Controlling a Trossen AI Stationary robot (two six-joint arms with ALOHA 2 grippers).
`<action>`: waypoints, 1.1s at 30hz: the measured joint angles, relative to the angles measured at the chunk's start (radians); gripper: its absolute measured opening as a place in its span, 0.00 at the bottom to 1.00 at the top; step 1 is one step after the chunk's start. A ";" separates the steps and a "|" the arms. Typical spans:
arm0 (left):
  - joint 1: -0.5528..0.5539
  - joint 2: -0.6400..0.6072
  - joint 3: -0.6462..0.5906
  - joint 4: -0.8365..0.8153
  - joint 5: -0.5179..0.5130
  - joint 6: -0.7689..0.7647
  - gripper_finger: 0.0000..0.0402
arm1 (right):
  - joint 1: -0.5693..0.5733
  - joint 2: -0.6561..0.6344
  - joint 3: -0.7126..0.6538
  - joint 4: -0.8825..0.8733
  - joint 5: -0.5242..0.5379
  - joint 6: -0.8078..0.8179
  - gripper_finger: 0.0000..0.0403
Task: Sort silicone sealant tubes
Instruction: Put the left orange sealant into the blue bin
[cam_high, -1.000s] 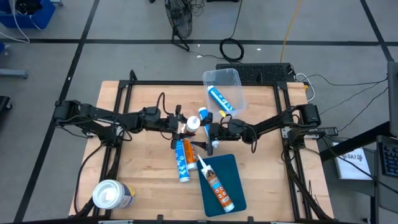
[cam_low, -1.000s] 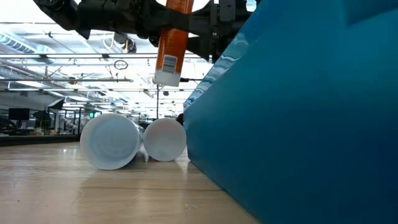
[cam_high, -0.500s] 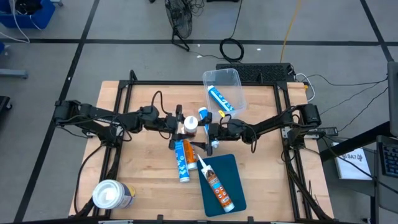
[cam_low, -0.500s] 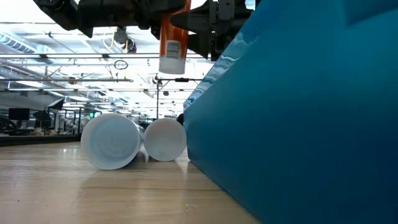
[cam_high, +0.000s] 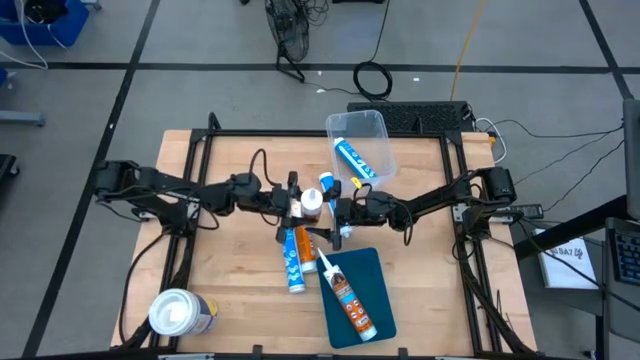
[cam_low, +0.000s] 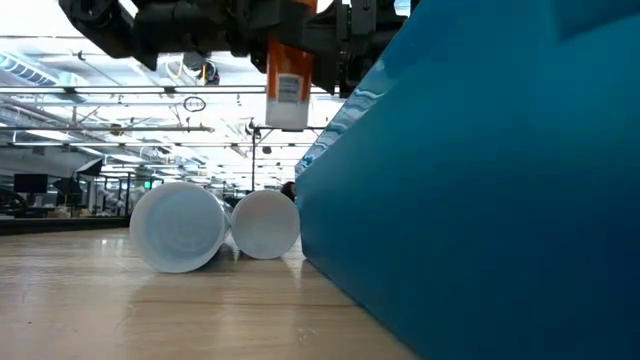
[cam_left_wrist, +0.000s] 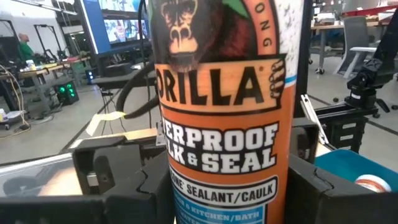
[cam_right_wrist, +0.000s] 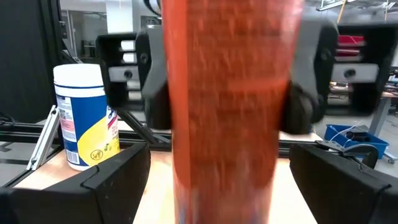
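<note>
High view: left gripper (cam_high: 297, 205) and right gripper (cam_high: 335, 212) facing each other over mid-table; orange tube (cam_high: 311, 202) upright between them; two tubes (cam_high: 291, 258) flat below; one on blue mat (cam_high: 372, 290).
Low view: orange tube (cam_low: 287, 88) hanging clear of table.
Left wrist view: fingers (cam_left_wrist: 323, 186) clamped on orange tube (cam_left_wrist: 227, 106).
Right wrist view: fingers (cam_right_wrist: 115, 171) spread wide, tube (cam_right_wrist: 230, 99) between, untouched; canister (cam_right_wrist: 84, 115) beyond.

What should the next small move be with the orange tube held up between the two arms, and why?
Probably close the right gripper on the orange Gorilla sealant tube. The left gripper holds it upright above the table, and the right jaws stand open either side of it, apparently a handover toward the blue mat.
</note>
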 joint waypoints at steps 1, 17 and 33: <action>0.000 0.014 0.000 0.009 0.005 -0.002 0.50 | 0.000 0.000 0.000 -0.003 0.001 0.002 0.89; 0.000 0.017 0.000 0.045 0.033 -0.020 0.50 | 0.000 0.000 -0.001 -0.024 0.001 -0.007 0.79; 0.000 0.009 0.000 0.045 0.031 -0.054 0.64 | 0.000 0.002 -0.001 -0.043 0.002 -0.012 0.47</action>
